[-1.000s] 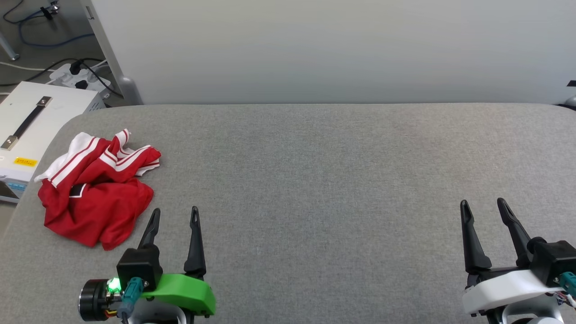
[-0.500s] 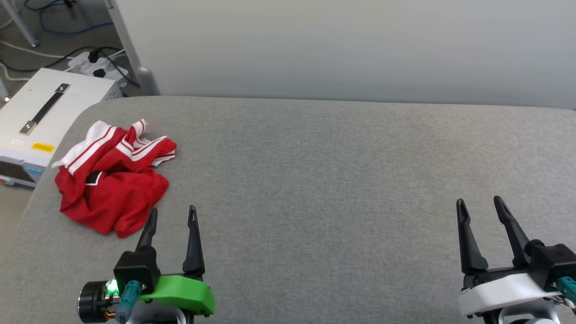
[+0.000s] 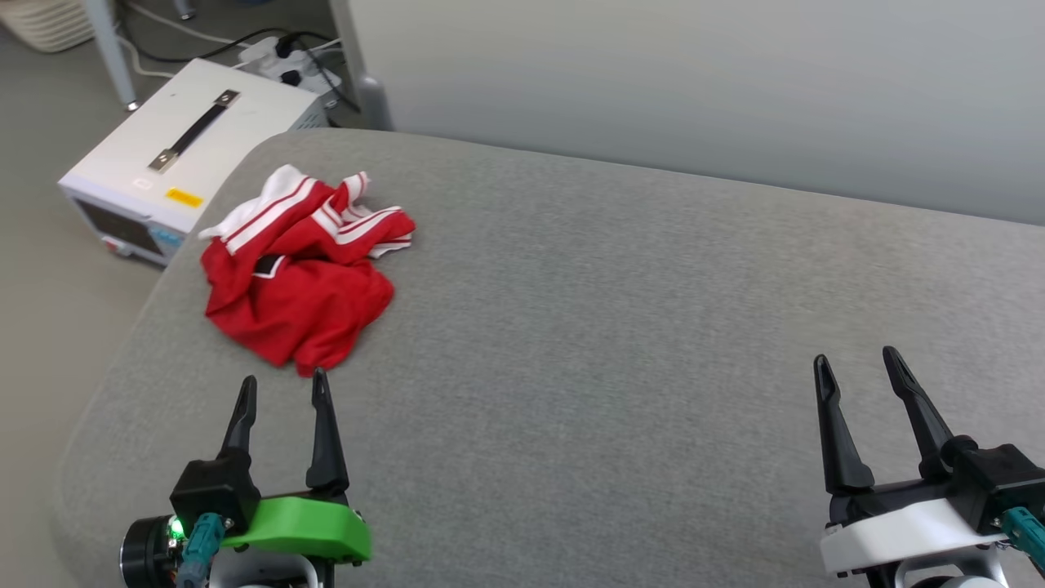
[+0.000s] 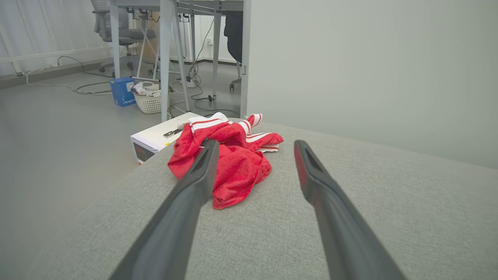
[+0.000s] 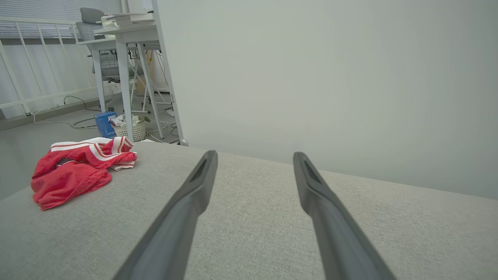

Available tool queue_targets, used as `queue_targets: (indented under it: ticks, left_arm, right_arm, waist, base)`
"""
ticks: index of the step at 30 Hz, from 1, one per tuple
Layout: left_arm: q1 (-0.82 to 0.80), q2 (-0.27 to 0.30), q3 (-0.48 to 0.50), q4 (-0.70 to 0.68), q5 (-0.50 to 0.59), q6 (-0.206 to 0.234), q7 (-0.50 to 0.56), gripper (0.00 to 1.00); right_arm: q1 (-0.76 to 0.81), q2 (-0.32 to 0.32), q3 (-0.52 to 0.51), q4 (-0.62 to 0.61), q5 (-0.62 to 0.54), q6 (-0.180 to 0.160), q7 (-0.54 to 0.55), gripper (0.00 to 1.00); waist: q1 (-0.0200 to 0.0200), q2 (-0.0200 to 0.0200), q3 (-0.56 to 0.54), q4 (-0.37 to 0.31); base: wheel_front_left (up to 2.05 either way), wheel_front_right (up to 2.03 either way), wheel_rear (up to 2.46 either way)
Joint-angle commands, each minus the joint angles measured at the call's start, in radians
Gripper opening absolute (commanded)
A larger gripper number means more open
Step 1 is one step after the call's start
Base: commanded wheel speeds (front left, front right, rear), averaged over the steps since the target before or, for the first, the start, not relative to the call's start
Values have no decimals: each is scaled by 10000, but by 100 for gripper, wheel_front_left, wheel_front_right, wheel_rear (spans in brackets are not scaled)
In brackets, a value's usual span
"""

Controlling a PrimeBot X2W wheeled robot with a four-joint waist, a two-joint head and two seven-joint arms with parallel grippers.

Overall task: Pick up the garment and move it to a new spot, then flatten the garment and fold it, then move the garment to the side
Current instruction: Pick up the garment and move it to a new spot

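Observation:
The garment point(image 3: 302, 269) is a red shirt with white, red-striped sleeves, lying crumpled near the far left corner of the grey fabric surface point(image 3: 612, 327). My left gripper point(image 3: 282, 382) stands open just short of its near hem, empty, fingers pointing toward it. In the left wrist view the garment point(image 4: 233, 159) lies ahead between and behind the two fingers. Over the near right part of the surface my right gripper point(image 3: 854, 363) is open and empty, far from the garment. The right wrist view has the garment point(image 5: 74, 171) at its left side.
A white equipment box point(image 3: 175, 155) with a black handle sits on the floor just beyond the surface's left corner, with a power strip and cables point(image 3: 286, 57) behind it. A pale wall panel point(image 3: 694, 90) runs along the far edge. Desk legs, a basket point(image 4: 149, 103) and a blue box stand farther off.
The head camera has turned left and tilted, so the whole picture has shifted right and the garment sits nearer the middle. Both grippers stay open; the left one now points closer to the garment's hem.

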Motion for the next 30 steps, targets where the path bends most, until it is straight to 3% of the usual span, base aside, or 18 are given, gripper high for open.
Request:
queue_targets:
  ticks: [1,16,24,27,30]
  left_arm:
    - [-53,-29,63,-22,-126,54,-117,100]
    - [-37,-34,303,50,-707,23,-428,100]
    - [-108,-36,584,284,-1155,-131,-519,100]
    - [-442,-36,969,375,-1309,-412,-519,100]
    - [-1217,3,1422,581,-1438,-1062,-519,100]
  right_arm:
    - [53,3,42,-115,-27,-6,-136,100]
    - [62,5,344,-415,-210,-7,-443,100]
    - [102,5,438,-500,-219,-7,-532,100]
    - [64,5,470,-547,-269,-7,-532,100]
    - [-127,5,516,-626,-452,-7,-532,100]
  waist:
    - [0,0,158,700]
    - [0,0,429,2584]
    - [0,0,524,2857]
    - [0,0,672,2736]
    - [0,0,1031,2499]
  base:
    - [0,0,0]
    - [0,0,0]
    - [0,0,0]
    - [0,0,0]
    - [0,0,0]
